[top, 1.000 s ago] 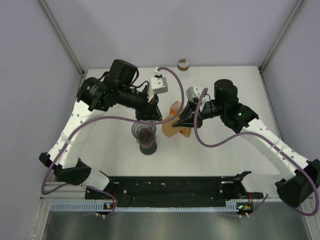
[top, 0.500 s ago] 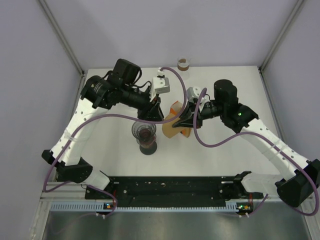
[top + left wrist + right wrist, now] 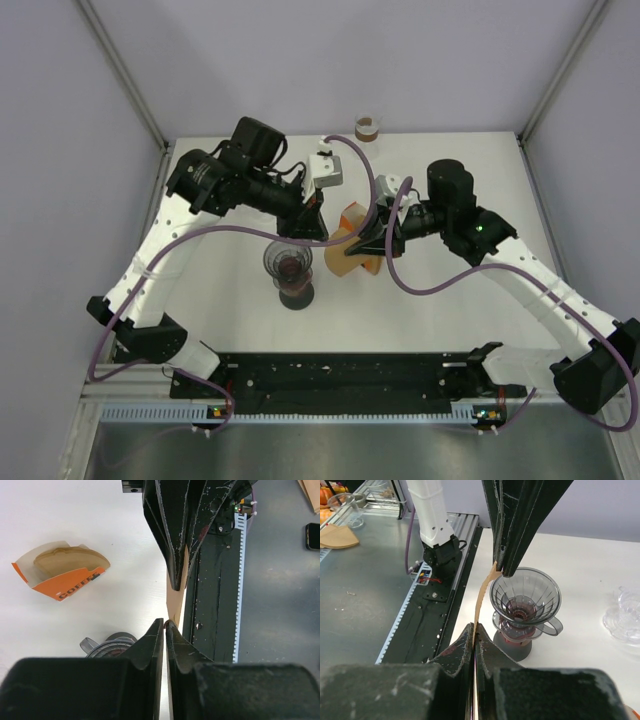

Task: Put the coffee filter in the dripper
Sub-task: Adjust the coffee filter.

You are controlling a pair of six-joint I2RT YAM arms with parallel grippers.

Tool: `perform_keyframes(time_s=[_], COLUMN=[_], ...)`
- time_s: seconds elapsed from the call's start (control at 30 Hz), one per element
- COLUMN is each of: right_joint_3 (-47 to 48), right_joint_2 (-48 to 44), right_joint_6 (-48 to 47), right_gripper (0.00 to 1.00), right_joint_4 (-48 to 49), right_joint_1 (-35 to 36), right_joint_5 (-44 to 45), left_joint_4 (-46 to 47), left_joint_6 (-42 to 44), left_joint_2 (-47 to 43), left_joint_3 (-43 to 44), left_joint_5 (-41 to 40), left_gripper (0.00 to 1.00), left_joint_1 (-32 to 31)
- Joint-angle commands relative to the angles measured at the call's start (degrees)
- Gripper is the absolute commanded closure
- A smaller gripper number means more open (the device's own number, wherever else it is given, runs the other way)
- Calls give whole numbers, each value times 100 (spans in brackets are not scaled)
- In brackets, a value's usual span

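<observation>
The tan coffee filter (image 3: pixel 338 260) hangs flat in the air just right of the dripper (image 3: pixel 289 262), a clear ribbed cone on a dark stand. My right gripper (image 3: pixel 473 626) is shut on one edge of the coffee filter (image 3: pixel 481 597). My left gripper (image 3: pixel 165 622) comes from the opposite side. Its jaws are pinched on the far edge of the coffee filter (image 3: pixel 175 605), tip to tip with the right gripper (image 3: pixel 178 586). The dripper (image 3: pixel 525 597) stands empty, below and beside the left gripper (image 3: pixel 502 570).
An orange box of filters (image 3: pixel 62 572) lies on the table behind the grippers. A small glass cup (image 3: pixel 369 127) stands at the back edge. Another clear glass piece (image 3: pixel 622 615) sits on the table. The black rail (image 3: pixel 350 375) runs along the near edge.
My left gripper has shifted a little to the right, up to the filter's free edge, and its jaws have narrowed onto it. The right arm has held still with the filter.
</observation>
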Motion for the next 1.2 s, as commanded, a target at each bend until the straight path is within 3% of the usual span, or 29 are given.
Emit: perform_keyframes(time_s=[0.0,0.3,0.77,1.17], right_joint_3=[256,256,309,370], right_joint_2=[-18,-9,-18,9], right_joint_6=[-146,-163,-155,-172], right_gripper=[100,100,100,100], right_joint_4=[32,6,-47,-117], right_joint_1=[17,17,17,17], right_joint_5=[-29,58,182,217], left_joint_4=[-321,-593,-717,-682], left_joint_6=[120,375,419,349], left_joint_2=[-69,2,-51,-130], left_joint_3=[56,144,-40,-190], left_joint_5=[135,496,417,355], left_gripper=[92,100,84,80], left_joint_1=[6,6,6,-56])
